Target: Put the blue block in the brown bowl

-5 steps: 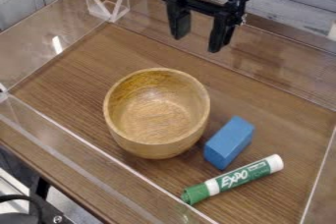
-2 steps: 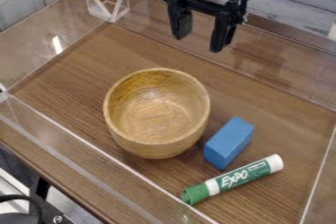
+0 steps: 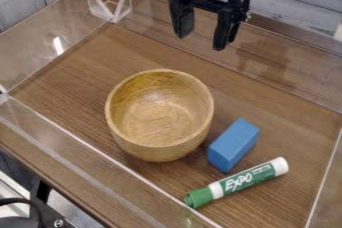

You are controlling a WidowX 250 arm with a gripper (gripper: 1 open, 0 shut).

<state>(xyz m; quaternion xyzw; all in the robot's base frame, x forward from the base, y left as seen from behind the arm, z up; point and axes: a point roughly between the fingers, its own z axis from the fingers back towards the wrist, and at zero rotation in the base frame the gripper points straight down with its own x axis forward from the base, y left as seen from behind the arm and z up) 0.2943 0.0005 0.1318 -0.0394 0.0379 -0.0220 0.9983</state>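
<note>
The blue block (image 3: 233, 145) lies on the wooden table just right of the brown bowl (image 3: 160, 113), close to its rim. The bowl is upright and holds nothing. My gripper (image 3: 203, 29) hangs high at the back of the table, well behind both, with its black fingers spread apart and nothing between them.
A green-and-white Expo marker (image 3: 237, 182) lies at the front right, just in front of the block. Clear plastic walls (image 3: 80, 177) ring the table on all sides. A small clear bracket (image 3: 107, 4) stands at the back left.
</note>
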